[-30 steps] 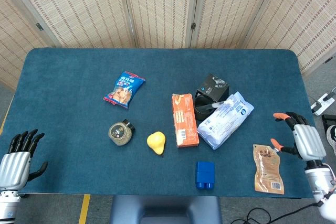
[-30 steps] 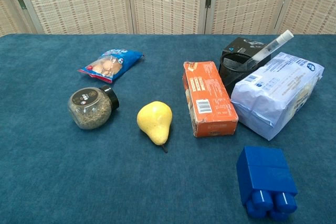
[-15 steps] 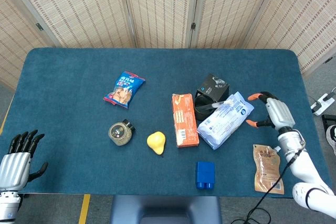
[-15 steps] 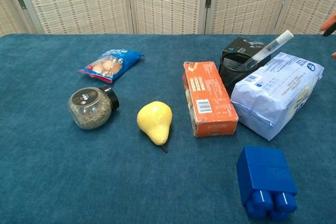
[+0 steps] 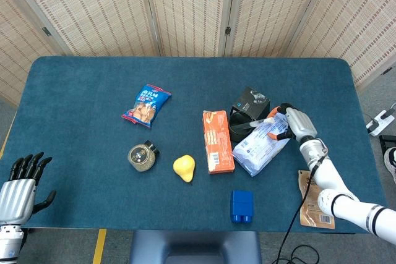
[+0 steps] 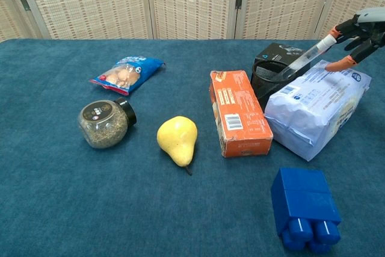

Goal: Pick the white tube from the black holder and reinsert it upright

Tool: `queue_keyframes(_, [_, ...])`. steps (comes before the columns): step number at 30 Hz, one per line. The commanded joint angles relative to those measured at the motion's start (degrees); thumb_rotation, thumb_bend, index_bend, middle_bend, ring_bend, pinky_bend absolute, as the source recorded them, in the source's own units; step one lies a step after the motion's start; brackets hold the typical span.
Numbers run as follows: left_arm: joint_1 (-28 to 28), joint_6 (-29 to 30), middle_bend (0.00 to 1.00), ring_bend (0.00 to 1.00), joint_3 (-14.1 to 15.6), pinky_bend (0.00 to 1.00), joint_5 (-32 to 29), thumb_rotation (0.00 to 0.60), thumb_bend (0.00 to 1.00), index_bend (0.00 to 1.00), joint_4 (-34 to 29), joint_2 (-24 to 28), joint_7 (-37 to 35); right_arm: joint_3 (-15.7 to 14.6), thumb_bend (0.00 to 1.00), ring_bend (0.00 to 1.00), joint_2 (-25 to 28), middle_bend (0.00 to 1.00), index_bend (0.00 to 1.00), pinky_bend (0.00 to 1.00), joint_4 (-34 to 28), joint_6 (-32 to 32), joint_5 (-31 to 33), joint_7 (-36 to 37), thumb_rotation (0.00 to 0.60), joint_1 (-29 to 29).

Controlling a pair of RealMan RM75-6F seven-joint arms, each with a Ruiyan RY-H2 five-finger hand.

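Observation:
The white tube (image 6: 304, 58) leans to the right out of the black holder (image 6: 269, 70), its cap end resting over a white-and-blue bag (image 6: 316, 103). In the head view the tube (image 5: 255, 122) and holder (image 5: 246, 110) sit right of the table's middle. My right hand (image 6: 360, 32) hovers at the tube's cap end with orange-tipped fingers (image 6: 344, 61) spread either side of it, gripping nothing; the head view shows this hand (image 5: 292, 122) above the bag. My left hand (image 5: 21, 187) hangs open off the table's front left corner.
An orange box (image 6: 239, 112) lies just left of the holder. A pear (image 6: 177, 138), a herb jar (image 6: 105, 123) and a blue snack bag (image 6: 126, 72) lie further left. A blue block (image 6: 304, 209) sits at the front and a brown pouch (image 5: 315, 199) at the front right.
My right hand has travelled from the table's right edge leftward and down to the tube's cap end. The tube, the holder and my left hand have not moved.

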Motion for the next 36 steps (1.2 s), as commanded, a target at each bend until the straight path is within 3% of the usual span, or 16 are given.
queue_keyframes(1, [-0.1, -0.1, 0.11, 0.06, 0.0, 0.09, -0.1, 0.6, 0.32, 0.19, 0.1, -0.1, 0.0, -0.2, 0.15, 0.06, -1.2, 0.26, 0.43, 0.11, 0.9, 0.4, 1.1, -1.0, 0.6, 1.0])
queue_keyframes(13, [-0.3, -0.6, 0.11, 0.06, -0.3, 0.09, -0.8, 0.6, 0.32, 0.2, 0.6, -0.3, 0.0, -0.5, 0.18, 0.06, -5.3, 0.29, 0.48, 0.11, 4.3, 0.9, 4.7, -2.7, 0.6, 4.2])
queue_keyframes(31, [-0.5, -1.0, 0.11, 0.06, -0.5, 0.09, -1.5, 0.6, 0.32, 0.2, 1.6, -0.9, -0.5, -0.2, 0.21, 0.06, -7.2, 0.31, 0.52, 0.11, 6.2, 1.2, 5.7, -2.3, 0.6, 5.6])
queue_keyframes(36, [-0.5, -1.0, 0.11, 0.06, -0.5, 0.09, -1.6, 0.6, 0.32, 0.2, 1.8, -0.9, -0.7, -0.1, 0.29, 0.08, -7.6, 0.32, 0.55, 0.1, 6.5, 1.5, 5.4, -2.0, 0.6, 5.6])
